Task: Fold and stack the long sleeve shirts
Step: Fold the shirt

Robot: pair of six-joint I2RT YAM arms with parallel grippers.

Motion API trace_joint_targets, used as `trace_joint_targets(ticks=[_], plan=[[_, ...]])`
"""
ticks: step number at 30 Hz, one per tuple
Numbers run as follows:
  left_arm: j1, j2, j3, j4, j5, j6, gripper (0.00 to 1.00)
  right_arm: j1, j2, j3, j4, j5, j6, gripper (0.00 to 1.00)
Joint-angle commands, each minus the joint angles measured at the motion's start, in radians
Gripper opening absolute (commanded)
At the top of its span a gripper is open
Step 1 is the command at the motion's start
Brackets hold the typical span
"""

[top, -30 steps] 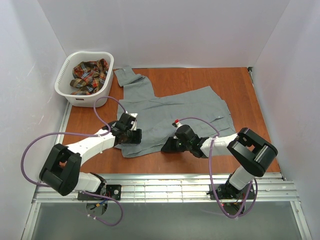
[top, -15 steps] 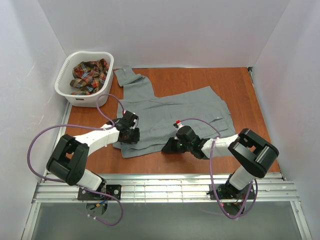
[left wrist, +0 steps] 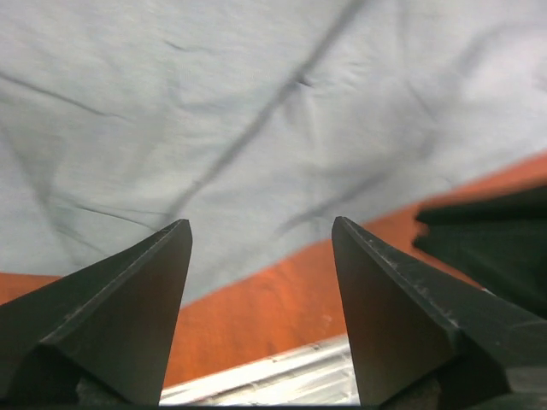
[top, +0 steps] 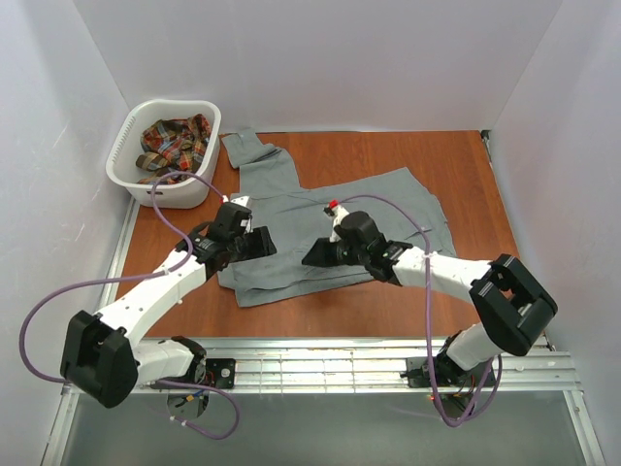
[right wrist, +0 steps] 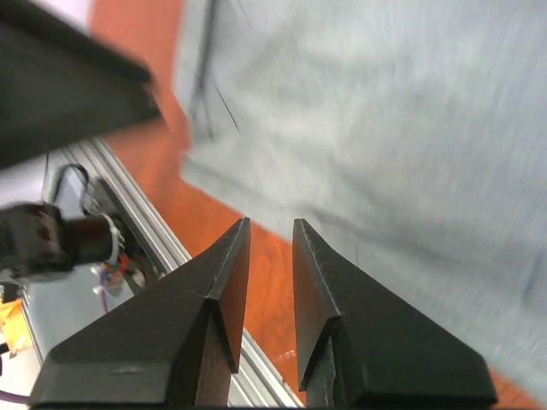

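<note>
The left claw (left wrist: pixel 261 248) gapes empty just above the grey shirt (top: pixel 340 218), spread flat for folding. The right claw (right wrist: pixel 270 248), nearly shut and empty, hovers beside it over the near hem; the plaid shirt (top: pixel 173 146) waits in the basket (top: pixel 131 183) beyond the left claw.

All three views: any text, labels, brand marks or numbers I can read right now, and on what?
None can be read in any view.
grey shirt: plain cloth, no tag or print showing.
white laundry basket: no marking visible.
plaid shirt: pattern only.
Arms and both grippers: no legible lettering.
</note>
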Motion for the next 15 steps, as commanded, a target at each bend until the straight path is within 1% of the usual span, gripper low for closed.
trace_joint_targets(ticks=[1, 2, 4, 5, 7, 8, 11, 15], plan=[[0.0, -0.026, -0.064, 0.023, 0.164, -0.111, 0.61, -0.051, 0.033, 0.123, -0.03, -0.08, -0.082, 0.2], [0.0, -0.029, -0.121, 0.057, 0.178, -0.134, 0.57, -0.054, 0.053, 0.145, -0.031, -0.093, -0.093, 0.2], [0.0, -0.031, -0.178, 0.095, 0.207, -0.202, 0.53, -0.054, 0.126, 0.223, -0.028, -0.142, -0.104, 0.2], [0.002, -0.036, -0.231, 0.124, 0.208, -0.22, 0.49, -0.054, 0.152, 0.248, -0.023, -0.157, -0.101, 0.2], [0.003, -0.049, -0.278, 0.148, 0.176, -0.271, 0.45, -0.052, 0.223, 0.277, 0.021, -0.202, -0.094, 0.2], [0.006, -0.057, -0.317, 0.165, 0.164, -0.288, 0.41, -0.052, 0.243, 0.292, 0.041, -0.214, -0.087, 0.2], [0.043, -0.082, -0.358, 0.168, 0.149, -0.323, 0.37, -0.051, 0.321, 0.296, 0.098, -0.246, -0.071, 0.2], [0.126, -0.111, -0.411, 0.149, 0.167, -0.334, 0.34, -0.064, 0.387, 0.251, 0.161, -0.265, -0.099, 0.2]])
